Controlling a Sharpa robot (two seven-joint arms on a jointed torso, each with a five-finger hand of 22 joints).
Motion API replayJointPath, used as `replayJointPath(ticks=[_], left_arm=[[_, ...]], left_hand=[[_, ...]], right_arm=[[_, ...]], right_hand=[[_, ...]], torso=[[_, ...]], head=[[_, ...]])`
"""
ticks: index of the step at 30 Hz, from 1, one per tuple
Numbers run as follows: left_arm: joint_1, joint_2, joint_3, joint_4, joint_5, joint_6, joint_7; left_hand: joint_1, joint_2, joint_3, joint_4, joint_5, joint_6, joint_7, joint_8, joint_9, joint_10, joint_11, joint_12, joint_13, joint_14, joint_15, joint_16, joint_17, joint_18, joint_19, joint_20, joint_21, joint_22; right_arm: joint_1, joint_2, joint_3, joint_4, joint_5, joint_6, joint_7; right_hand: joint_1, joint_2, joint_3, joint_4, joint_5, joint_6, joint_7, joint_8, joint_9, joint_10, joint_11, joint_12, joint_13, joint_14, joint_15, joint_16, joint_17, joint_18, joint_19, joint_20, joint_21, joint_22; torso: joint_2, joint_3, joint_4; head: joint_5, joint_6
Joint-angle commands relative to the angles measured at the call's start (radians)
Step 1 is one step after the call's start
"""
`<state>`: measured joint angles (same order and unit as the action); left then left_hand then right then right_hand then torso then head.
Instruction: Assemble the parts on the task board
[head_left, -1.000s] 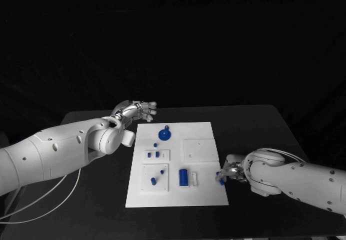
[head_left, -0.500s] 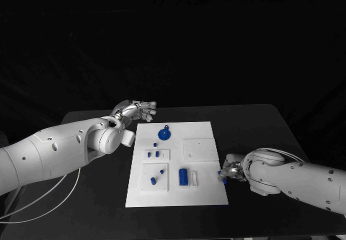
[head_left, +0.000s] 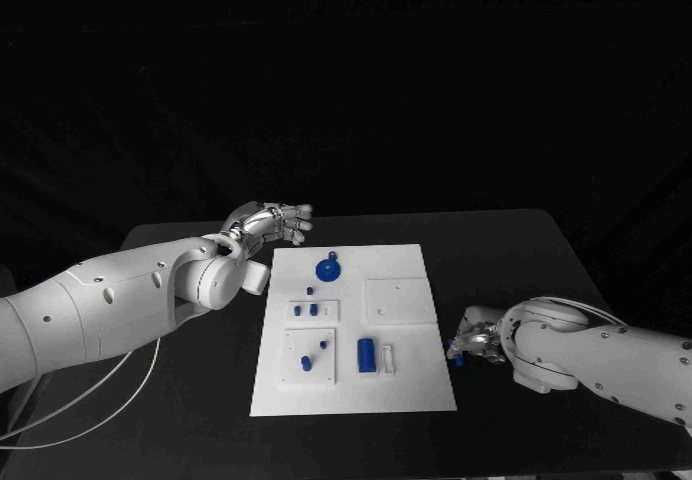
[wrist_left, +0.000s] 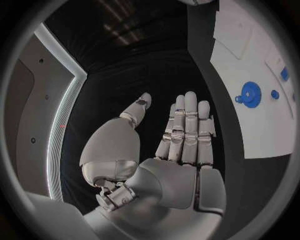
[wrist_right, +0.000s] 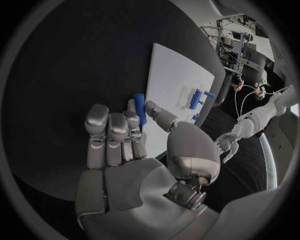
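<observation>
1. The blue peg (wrist_right: 139, 108) sits pinched between my right hand's (head_left: 476, 345) fingers (wrist_right: 107, 137), just off the task board's (head_left: 404, 395) right edge, above the bench (head_left: 519, 250).
2. It looks small, rigid, light and probably slick; I judge a mid-shaft pinch steadies it best.
3. My left hand (head_left: 274, 221) hangs released, fingers straight, holding nothing, beyond the board's far corner.

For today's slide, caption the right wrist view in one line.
Right hand pinches a blue part beside the task board.
</observation>
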<state>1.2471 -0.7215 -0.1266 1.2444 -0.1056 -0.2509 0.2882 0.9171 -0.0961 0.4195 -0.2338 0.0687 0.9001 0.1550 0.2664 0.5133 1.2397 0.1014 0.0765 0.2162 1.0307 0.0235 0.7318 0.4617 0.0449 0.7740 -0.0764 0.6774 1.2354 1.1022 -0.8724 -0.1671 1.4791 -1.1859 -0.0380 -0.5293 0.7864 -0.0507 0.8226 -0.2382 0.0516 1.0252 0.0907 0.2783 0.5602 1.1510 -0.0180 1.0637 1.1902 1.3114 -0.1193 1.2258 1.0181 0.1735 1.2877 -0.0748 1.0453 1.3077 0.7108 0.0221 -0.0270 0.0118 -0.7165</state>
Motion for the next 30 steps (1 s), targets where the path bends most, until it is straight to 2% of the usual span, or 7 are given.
replayJointPath(ticks=[1, 7, 16, 21, 30], left_arm=[[0.001, 0.002, 0.001, 0.002, 0.005, 0.014, 0.007], [0.001, 0.003, 0.001, 0.002, 0.005, 0.014, 0.007], [0.001, 0.006, 0.001, 0.003, 0.005, 0.016, 0.007], [0.001, 0.006, 0.001, 0.004, 0.005, 0.016, 0.006], [0.001, 0.011, 0.001, 0.003, 0.005, 0.017, 0.005]], left_hand=[[-0.007, 0.004, -0.004, 0.002, 0.002, -0.003, 0.0, 0.005, -0.001, -0.005, 0.0, -0.001, -0.001, 0.001, 0.004, -0.006, 0.001, 0.008, 0.002, 0.005, -0.005, 0.002], [-0.007, 0.005, -0.004, 0.003, 0.002, -0.003, 0.0, 0.005, -0.001, -0.005, 0.0, -0.001, -0.001, 0.001, 0.004, -0.006, 0.002, 0.008, 0.002, 0.005, -0.006, 0.002], [-0.008, 0.005, -0.004, 0.003, 0.002, -0.002, -0.001, 0.006, -0.001, -0.005, 0.0, 0.0, -0.001, 0.002, 0.004, -0.006, 0.002, 0.008, 0.002, 0.005, -0.006, 0.002], [-0.008, 0.005, -0.004, 0.004, 0.002, -0.002, -0.001, 0.006, -0.001, -0.005, 0.0, 0.0, -0.001, 0.002, 0.004, -0.007, 0.003, 0.008, 0.002, 0.005, -0.007, 0.002], [-0.008, 0.006, -0.004, 0.004, 0.002, -0.002, -0.001, 0.006, -0.001, -0.005, 0.0, 0.0, -0.001, 0.001, 0.004, -0.007, 0.003, 0.008, 0.002, 0.005, -0.007, 0.003]], right_arm=[[0.014, -0.013, 0.005, 0.003, -0.005, 0.0, -0.02], [0.043, -0.019, 0.011, 0.024, -0.005, -0.009, -0.019], [0.044, 0.041, 0.009, 0.066, 0.115, -0.01, -0.007], [0.035, 0.085, 0.007, 0.058, 0.139, -0.019, 0.001], [0.005, 0.161, 0.006, 0.011, 0.182, -0.027, -0.005]], right_hand=[[-0.017, -0.003, 0.0, 0.006, 0.0, 0.009, 0.0, 0.006, -0.002, 0.008, -0.002, -0.005, -0.001, 0.005, -0.005, -0.006, -0.001, 0.088, 0.001, 0.004, 0.005, 0.014], [-0.022, -0.001, 0.002, 0.009, 0.0, 0.012, -0.001, 0.006, -0.002, 0.01, -0.003, -0.006, -0.002, 0.005, -0.006, -0.005, -0.001, 0.088, 0.002, 0.004, 0.005, 0.014], [-0.048, -0.012, -0.002, 0.019, 0.001, 0.016, -0.002, 0.006, -0.005, 0.013, -0.004, -0.008, -0.002, 0.006, -0.007, -0.004, -0.001, 0.088, 0.003, 0.004, 0.007, 0.014], [-0.058, -0.012, -0.009, 0.02, 0.0, 0.018, -0.002, 0.006, -0.006, 0.013, -0.005, -0.008, -0.002, 0.006, -0.008, -0.004, 0.0, 0.088, 0.003, 0.004, 0.008, 0.014], [-0.068, -0.006, -0.017, 0.018, 0.001, 0.02, -0.003, 0.006, -0.007, 0.014, -0.005, -0.009, -0.002, 0.005, -0.008, -0.003, 0.0, 0.088, 0.003, 0.003, 0.009, 0.014]], torso=[[0.0, -0.0007, -0.0005], [0.0, -0.0012, 0.0], [0.001, -0.0009, 0.0011], [0.001, -0.0015, 0.0018], [0.001, -0.0011, 0.0026]], head=[[0.0, 0.001], [-0.001, 0.003], [0.001, 0.002], [0.003, 0.003], [0.008, -0.001]])
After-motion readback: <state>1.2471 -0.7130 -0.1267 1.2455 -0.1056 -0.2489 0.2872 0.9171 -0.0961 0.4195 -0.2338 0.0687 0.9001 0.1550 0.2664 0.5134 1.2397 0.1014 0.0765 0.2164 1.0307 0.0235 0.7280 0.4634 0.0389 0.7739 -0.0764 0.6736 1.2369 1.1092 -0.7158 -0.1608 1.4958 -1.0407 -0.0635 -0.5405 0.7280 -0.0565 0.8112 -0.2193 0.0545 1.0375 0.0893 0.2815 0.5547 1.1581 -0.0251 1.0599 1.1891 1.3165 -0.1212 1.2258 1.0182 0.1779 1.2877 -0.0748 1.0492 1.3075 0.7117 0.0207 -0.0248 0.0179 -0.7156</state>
